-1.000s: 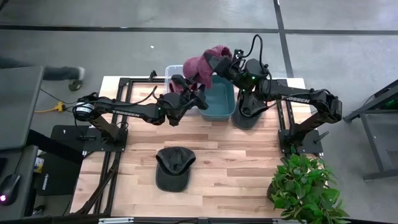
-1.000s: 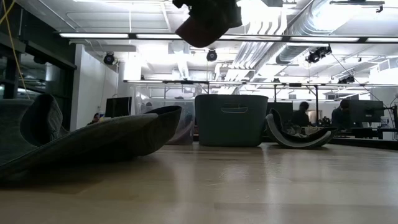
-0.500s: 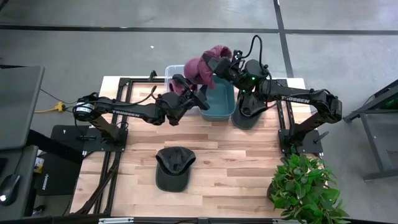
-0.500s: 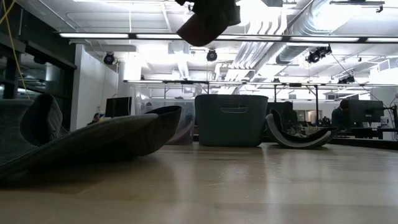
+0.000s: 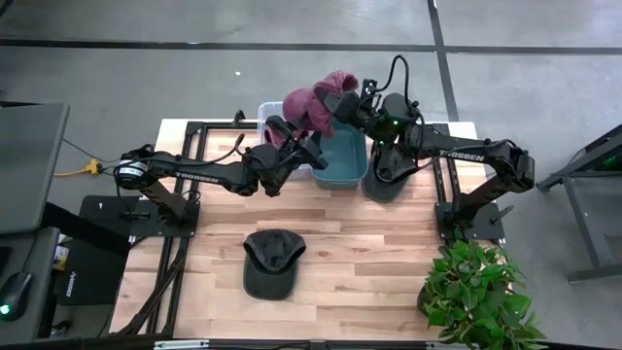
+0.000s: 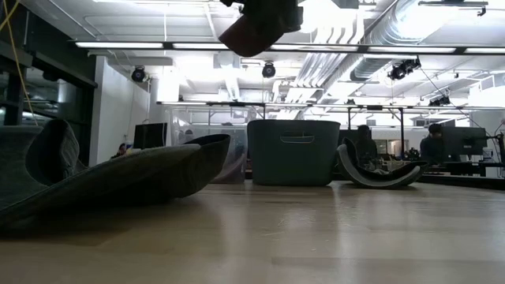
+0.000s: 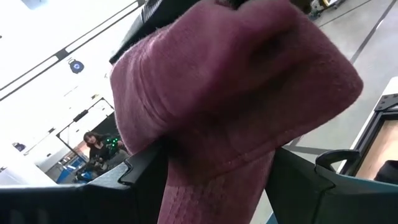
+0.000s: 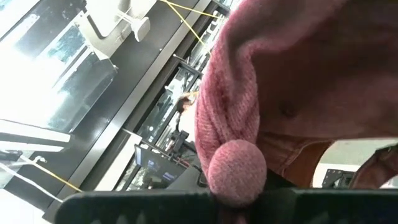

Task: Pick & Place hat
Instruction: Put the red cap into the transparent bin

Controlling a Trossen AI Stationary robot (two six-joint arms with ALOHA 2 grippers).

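Observation:
A maroon knit hat [image 5: 313, 101] with a pompom [image 8: 236, 164] hangs high above the teal bin [image 5: 346, 160], held by my right gripper alone; in the low view the hat [image 6: 254, 30] shows at the top edge. My left gripper [image 5: 293, 136] reaches in from the table's left, part open around the hat's lower part. My right gripper [image 5: 337, 99] comes from the right, shut on its upper part. A dark cap [image 5: 271, 262] lies crown up on the wooden table, near the front. My left gripper has the hat's lower, ribbed end [image 7: 211, 186] between its two part-open fingers [image 7: 134, 177], coming from the table's left and slanting upward. The hat is lifted clear and bulges out beyond the fingers. My right gripper holds the knit top of the hat near the pompom [image 8: 267, 118], coming from the table's right. Its own body hides the exact place of contact. The hat is clear of the bin and the table.
A second dark hat [image 5: 387, 181] lies on the table to the right of the bin, seen in the low view as a curved dark hat [image 6: 377, 171]. A potted plant [image 5: 476, 297] stands at the near right corner. Bare wood [image 5: 360, 262] spreads between cap and plant.
The hat and the two grippers at it have barely moved, staying high above the bin. My right gripper has kept its hold; the left has stayed part open.

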